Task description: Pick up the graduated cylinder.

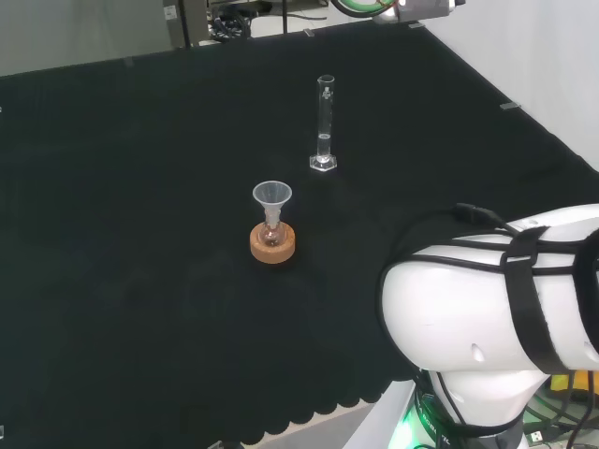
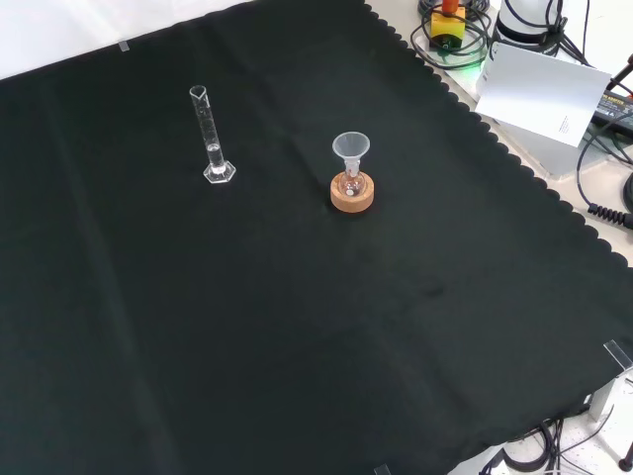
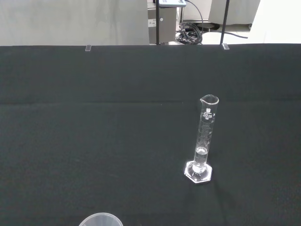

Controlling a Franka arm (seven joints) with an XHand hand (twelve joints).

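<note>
Wrist view: the funnel (image 3: 100,220) is cut by the picture's edge, leaving an arc of its rim. Head view: the arm's white link (image 1: 496,299) runs off the right edge. The small flask (image 2: 351,185) beneath the funnel is too small to tell its contents.

The head view looks over the arm (image 1: 487,309) from behind; the front view looks down from opposite. Both share the cylinder (image 1: 324,126) on the cloth (image 2: 297,327); the wrist view sits nearer it.

Lab: graduated cylinder (image 1: 324,126), funnel (image 1: 272,198)
</note>
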